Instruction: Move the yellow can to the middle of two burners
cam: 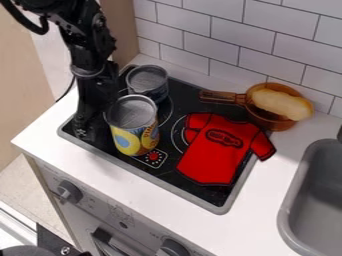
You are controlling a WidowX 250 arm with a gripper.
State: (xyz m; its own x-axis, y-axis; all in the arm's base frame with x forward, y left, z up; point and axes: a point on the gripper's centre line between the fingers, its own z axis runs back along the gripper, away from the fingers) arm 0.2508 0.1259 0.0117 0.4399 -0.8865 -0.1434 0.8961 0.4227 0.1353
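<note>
backdrop: white tile wall (237, 42), grey grout; white tabletop (50, 147) with black stove (225, 204), grey rim; knobs (69, 191) on the front face
end effector: black, (93, 112) pointing down at left side of stove, right up against or just beside can's left side; cannot tell how far open; cannot tell if it has hold of can
yellow can: (135, 129) upright, metal end up, left part of stove toward front edge, just behind red printed mark (154, 157)
burners: left ring (171, 109) partly hidden by can; right ring (173, 136) partly under red shirt
grey pot: (148, 80) behind yellow can, near it
red shirt: (219, 150) flat, over right side of stove
brown pan: (272, 120) back right corner, long yellowish food (282, 103) in it
sink: (304, 200) grey, right side
done: end effector at can; can on stove, near gap between rings
left: can looks too far left and forward for middle; probably short shift right and back, then release if gripped
progress: part way, not finished, judging by can vs rings
</note>
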